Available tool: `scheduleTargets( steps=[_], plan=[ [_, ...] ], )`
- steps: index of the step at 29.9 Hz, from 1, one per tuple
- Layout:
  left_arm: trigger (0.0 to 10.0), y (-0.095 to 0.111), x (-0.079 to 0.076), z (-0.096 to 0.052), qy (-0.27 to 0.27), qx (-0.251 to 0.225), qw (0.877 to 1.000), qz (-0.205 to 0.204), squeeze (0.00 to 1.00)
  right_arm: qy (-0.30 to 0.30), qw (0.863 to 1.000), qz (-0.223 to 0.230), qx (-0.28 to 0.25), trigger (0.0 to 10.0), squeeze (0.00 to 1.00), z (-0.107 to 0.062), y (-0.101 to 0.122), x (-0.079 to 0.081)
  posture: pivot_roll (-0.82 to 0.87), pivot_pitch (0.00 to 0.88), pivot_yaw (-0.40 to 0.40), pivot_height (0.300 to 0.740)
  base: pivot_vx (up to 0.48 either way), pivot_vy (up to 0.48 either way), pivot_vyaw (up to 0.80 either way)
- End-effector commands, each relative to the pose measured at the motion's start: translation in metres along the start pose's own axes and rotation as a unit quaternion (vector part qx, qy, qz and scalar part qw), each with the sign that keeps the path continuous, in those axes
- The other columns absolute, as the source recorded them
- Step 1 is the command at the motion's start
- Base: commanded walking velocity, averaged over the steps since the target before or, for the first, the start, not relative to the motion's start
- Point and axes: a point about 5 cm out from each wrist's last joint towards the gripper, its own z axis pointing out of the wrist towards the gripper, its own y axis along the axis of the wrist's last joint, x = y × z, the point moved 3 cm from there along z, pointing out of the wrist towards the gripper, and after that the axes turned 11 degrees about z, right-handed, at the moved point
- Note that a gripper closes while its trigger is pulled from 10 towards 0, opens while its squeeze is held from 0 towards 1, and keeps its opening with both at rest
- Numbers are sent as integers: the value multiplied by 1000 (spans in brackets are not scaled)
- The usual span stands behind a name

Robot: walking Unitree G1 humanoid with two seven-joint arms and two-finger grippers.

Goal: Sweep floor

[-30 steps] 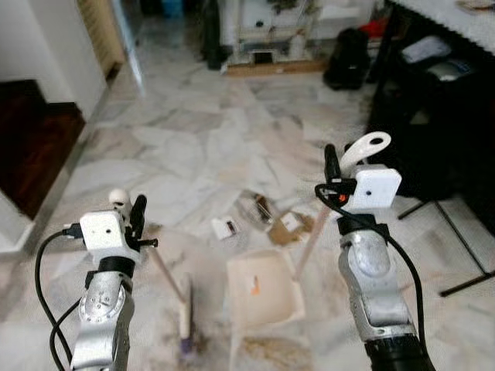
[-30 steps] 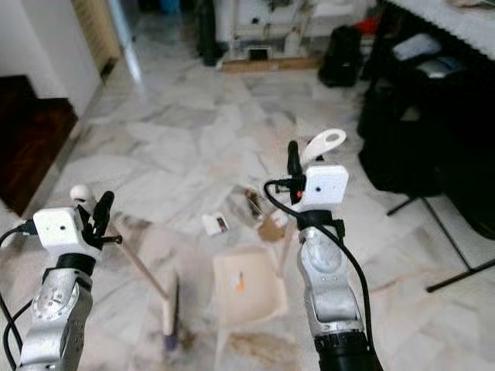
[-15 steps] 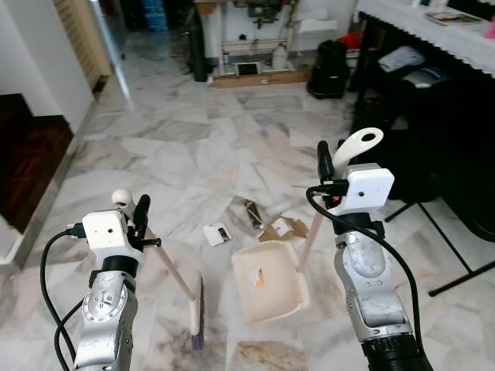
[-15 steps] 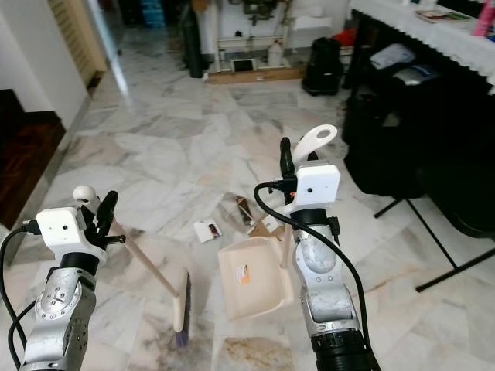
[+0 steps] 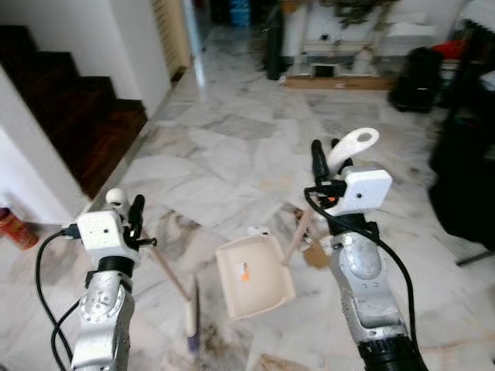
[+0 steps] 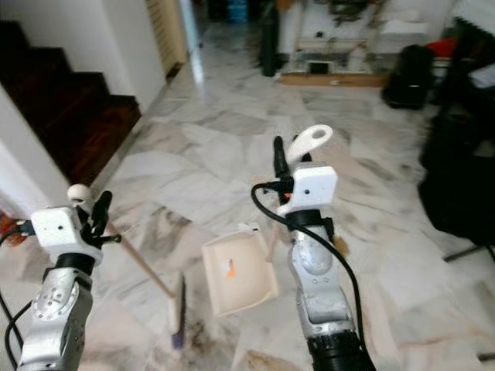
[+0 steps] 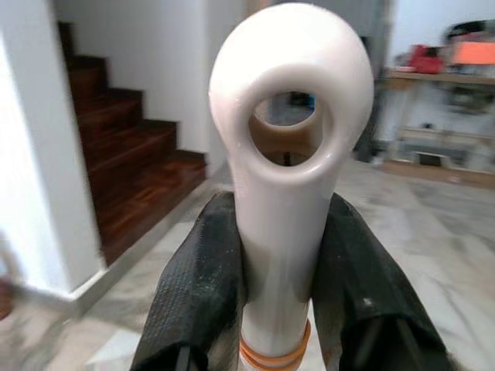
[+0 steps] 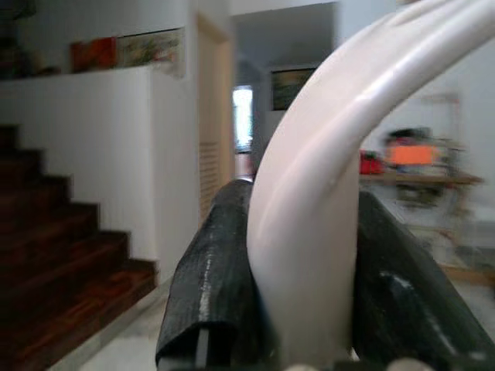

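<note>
My left gripper is shut on the white-capped end of a wooden broom handle. The handle slants down to the broom head on the marble floor. In the left wrist view the white ring end is clamped between the black fingers. My right gripper is shut on the white handle of a cream dustpan, whose tray hangs low over the floor just right of the broom. In the right wrist view the white handle sits between the fingers. A brown scrap lies beside the dustpan.
Dark wooden stairs rise at the left behind a white wall. A red object lies at the wall's foot. Dark furniture stands on the right. Shelving and a black bag stand at the back.
The camera has swung left, bringing the stairs into view and pushing the dark furniture to the right edge. Both grippers keep their holds; the dustpan now hides only part of the litter.
</note>
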Motion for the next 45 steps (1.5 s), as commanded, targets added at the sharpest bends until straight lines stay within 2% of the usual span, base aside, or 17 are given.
scheduleTargets(
  steps=[1,5,7,9,11,12,23,30,35,45],
  plan=[
    [10000,12,8,3,13,-24,1000,12,0,10,1000,10,-14,10000,0,3,6,7,76,0,41,740,386,0,0],
    [10000,13,8,4,13,-26,999,17,0,-11,1000,9,0,10000,0,0,-2,0,83,0,41,740,387,0,0],
    [10000,13,9,2,13,-26,999,18,0,-44,999,-10,14,10000,0,-5,-11,-13,81,0,44,740,384,0,0],
    [10000,13,9,1,13,-25,999,20,0,-58,998,-14,23,10000,0,-8,-15,-19,77,0,48,740,382,0,0],
    [10000,10,12,-3,18,-19,999,23,0,-104,993,16,50,10000,0,-17,-28,-37,81,0,48,740,386,0,0],
    [10000,10,14,-3,20,-18,999,25,0,-112,992,27,53,10000,0,-18,-29,-40,81,0,48,740,386,0,0],
    [10000,12,18,-4,34,-20,999,24,0,-79,996,34,36,10000,0,-8,-21,-25,84,0,42,740,387,0,0],
    [10000,13,20,-5,39,-19,999,24,0,-58,998,23,28,10000,0,-9,-17,-19,84,0,43,740,374,260,96],
    [10000,13,20,-5,40,-18,999,23,0,-58,998,27,30,10000,0,-9,-17,-19,83,0,44,740,372,265,688],
    [10000,14,17,-4,36,-20,999,20,0,-52,997,41,27,10000,0,-8,-17,-15,82,0,44,740,373,265,0]
  ],
)
